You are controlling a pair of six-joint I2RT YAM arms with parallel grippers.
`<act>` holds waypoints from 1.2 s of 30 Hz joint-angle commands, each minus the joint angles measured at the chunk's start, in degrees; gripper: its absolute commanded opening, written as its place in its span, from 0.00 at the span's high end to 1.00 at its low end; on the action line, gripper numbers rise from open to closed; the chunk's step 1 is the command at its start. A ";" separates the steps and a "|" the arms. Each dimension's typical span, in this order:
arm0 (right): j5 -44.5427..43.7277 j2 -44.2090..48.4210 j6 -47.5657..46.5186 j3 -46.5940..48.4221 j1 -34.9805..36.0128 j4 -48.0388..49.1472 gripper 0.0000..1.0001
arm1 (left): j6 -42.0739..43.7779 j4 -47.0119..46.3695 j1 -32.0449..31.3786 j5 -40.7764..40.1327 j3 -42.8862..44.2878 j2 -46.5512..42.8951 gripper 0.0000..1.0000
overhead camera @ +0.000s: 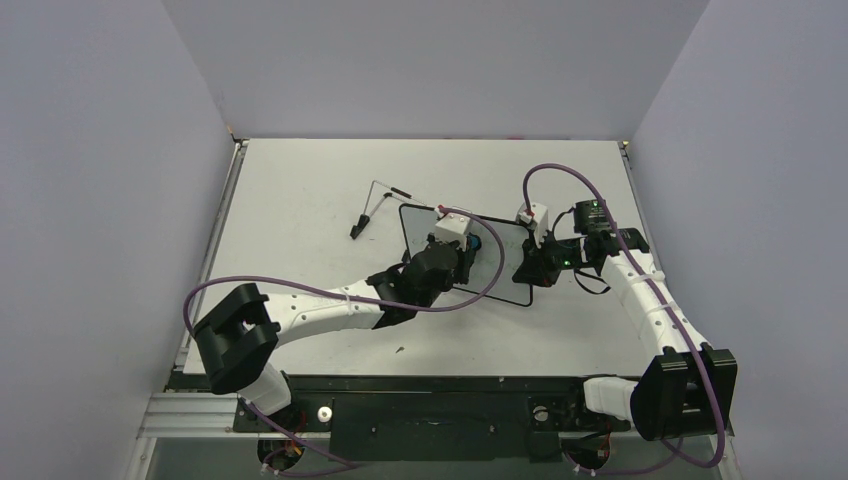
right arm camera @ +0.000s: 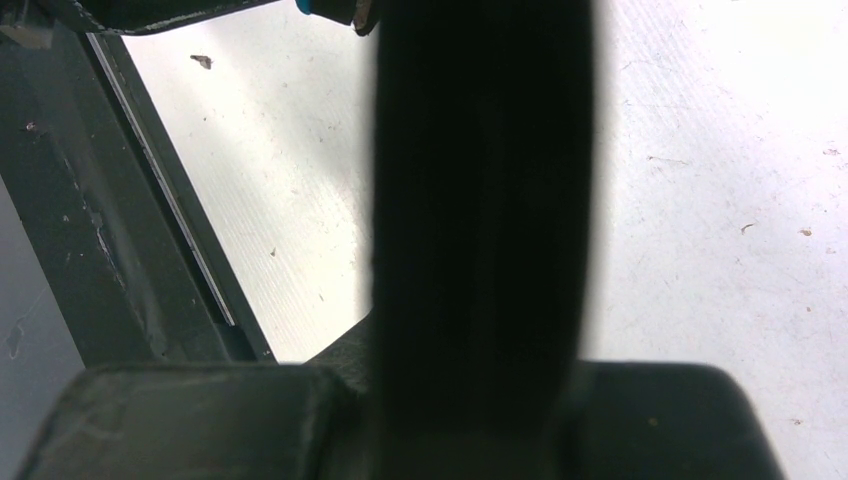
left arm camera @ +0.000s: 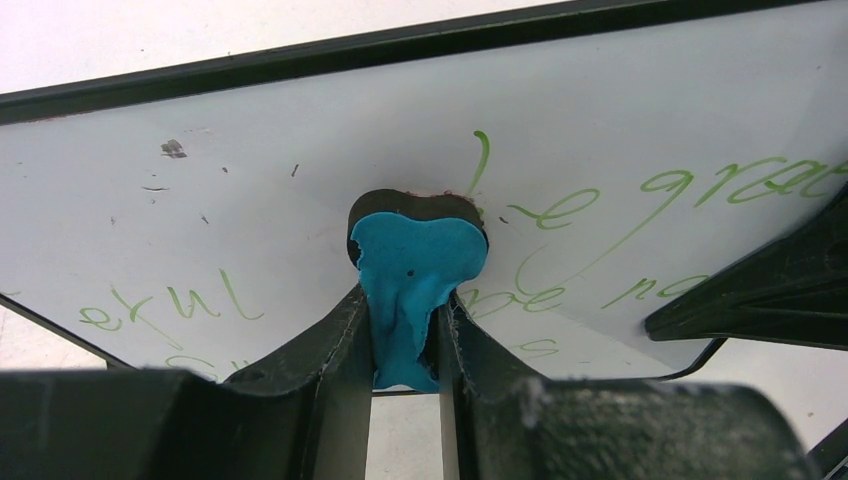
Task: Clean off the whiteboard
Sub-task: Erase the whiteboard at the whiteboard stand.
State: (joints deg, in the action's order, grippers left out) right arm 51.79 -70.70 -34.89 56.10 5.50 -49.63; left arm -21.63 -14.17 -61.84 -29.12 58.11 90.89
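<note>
Right now the left gripper point(left arm camera: 405, 320) is squeezed tight on a soft blue eraser point(left arm camera: 418, 262), and the eraser's dark face is pressed on the whiteboard point(left arm camera: 250, 190). The right gripper point(overhead camera: 530, 268) is closed on the board's right edge. The board is held up above the middle of the table point(overhead camera: 300, 190). Green writing point(left arm camera: 650, 200) shows on both sides of the eraser, so I think most of the wiping is left to do.
</note>
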 commanded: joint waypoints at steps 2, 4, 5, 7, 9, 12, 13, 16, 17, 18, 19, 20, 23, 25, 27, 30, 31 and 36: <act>2.54 1.85 -2.28 -0.23 0.88 -1.44 1.00 | 2.44 -1.60 -1.02 4.83 0.45 -1.07 1.00; 2.56 1.84 -2.28 -0.19 0.88 -1.43 1.00 | 4.40 -3.05 -2.23 6.06 0.60 -0.89 1.00; 2.59 1.82 -2.28 -0.24 0.86 -1.43 1.00 | 4.93 -3.58 -2.56 6.57 0.78 -0.80 1.00; 2.59 1.87 -2.28 -0.27 0.88 -1.44 1.00 | 4.88 -3.60 -2.65 6.30 1.48 -0.42 1.00; 2.60 1.88 -2.36 -0.20 0.83 -1.42 1.00 | 4.81 -3.32 -2.56 5.03 2.18 -0.29 1.00; 2.69 1.85 -2.36 -0.23 0.90 -1.44 1.00 | 3.68 -2.60 -1.88 3.14 3.04 -0.46 1.00; 2.70 1.81 -2.37 -0.25 0.85 -1.44 1.00 | 3.29 -2.15 -1.31 2.15 3.19 -0.63 1.00; 2.70 1.90 -2.45 -0.21 0.77 -1.47 1.00 | 2.12 -1.33 -0.20 0.36 3.05 -1.50 1.00; 2.70 1.90 -2.44 -0.27 0.75 -1.45 1.00 | 2.03 -1.06 0.35 -0.04 2.73 -1.90 1.00; 2.66 1.94 -2.45 -0.23 0.75 -1.51 1.00 | 1.76 -0.82 0.64 -0.20 2.55 -2.14 1.00; 2.69 1.87 -2.46 -0.23 0.70 -1.52 1.00 | 1.63 -0.84 1.15 -0.22 2.06 -2.57 1.00; 2.70 1.87 -2.46 -0.21 0.72 -1.52 1.00 | 1.45 -0.81 1.60 -0.21 1.86 -2.74 1.00; 2.65 1.81 -2.52 -0.24 0.74 -1.46 1.00 | 0.95 -0.77 2.42 0.02 1.00 -3.36 1.00; 2.63 1.74 -2.54 -0.24 0.79 -1.52 1.00 | 0.38 -0.84 2.91 0.33 0.74 -3.47 1.00; 2.58 1.64 -2.55 -0.20 0.77 -1.53 1.00 | -0.07 -1.06 3.20 0.68 0.58 -3.52 1.00; 2.54 1.69 -2.59 -0.24 0.75 -1.53 1.00 | -0.44 -1.42 3.39 1.87 0.64 -3.32 1.00; 2.59 1.65 -2.61 -0.22 0.75 -1.53 1.00 | -0.46 -1.53 3.39 2.18 0.71 -3.23 1.00; 2.59 1.46 -2.63 -0.29 0.74 -1.53 1.00 | 1.13 -4.10 2.77 4.59 1.26 -3.14 1.00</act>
State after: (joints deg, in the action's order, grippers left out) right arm 51.99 -70.65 -35.24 55.90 5.65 -49.58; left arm -21.19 -13.43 -59.96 -24.75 58.22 89.36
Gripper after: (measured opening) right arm 0.025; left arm 0.208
